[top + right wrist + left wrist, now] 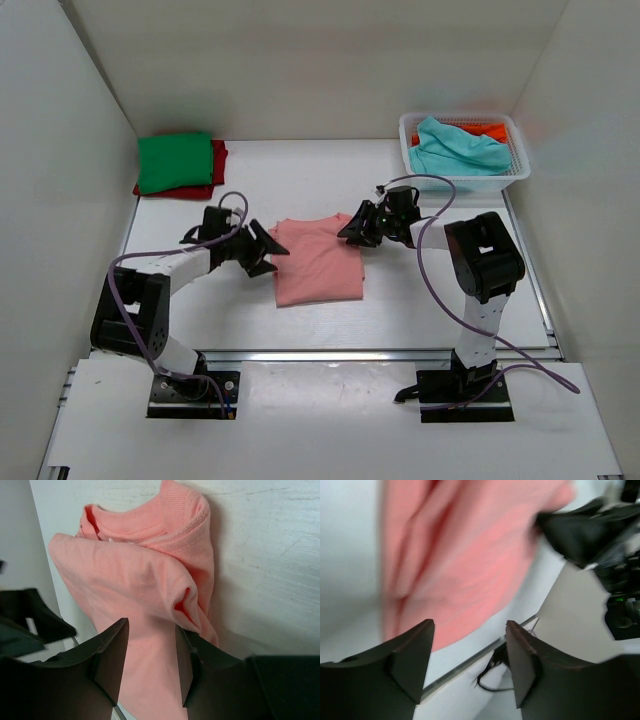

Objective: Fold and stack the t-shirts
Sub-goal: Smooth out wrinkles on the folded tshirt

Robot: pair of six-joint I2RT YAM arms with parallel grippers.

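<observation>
The pink shirt [318,262] lies folded on the table [420,290] between the two grippers, its long axis running from the far side toward the arm bases. In the right wrist view its collar lies ahead of the fingertips, with a puffed fold bunched just beyond them.

The left gripper [268,250] stands wide open beside the shirt's left edge. Nothing sits between its jaws, and the blurred cloth lies just ahead of them.

The right gripper [350,230] is at the shirt's far right corner with its jaws partly apart. Pink cloth shows in the gap, but whether they pinch it cannot be told.
</observation>
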